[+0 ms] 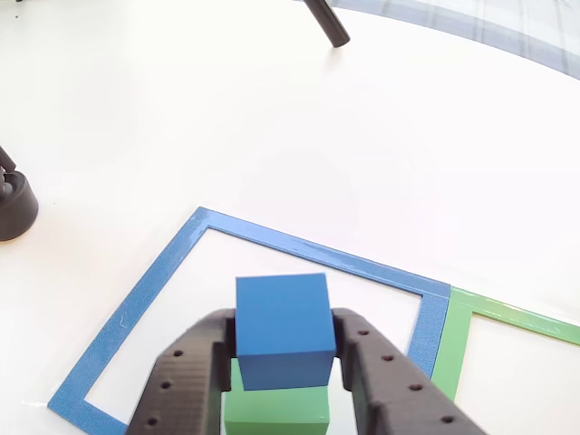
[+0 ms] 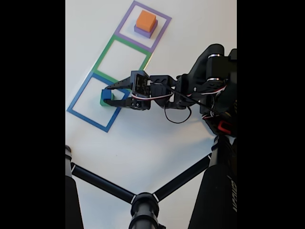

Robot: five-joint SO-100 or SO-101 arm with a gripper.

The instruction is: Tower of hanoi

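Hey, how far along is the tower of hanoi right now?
Midway, seemingly. The orange block sits on the purple block inside the purple outline. The gripper straddles the blue cube, which sits atop the green block at the blue outline; whether lifting or placing is unclear. Four blocks aren't yet one stack.

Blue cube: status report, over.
Tool shut on blue cube. Cube atop green block, inside blue outline. Nothing in the way.

We find no text, label, brand or number that we can read in either view; faint light marks run along a black tripod leg (image 2: 228, 191) at the lower right of the fixed view, too blurred to make out
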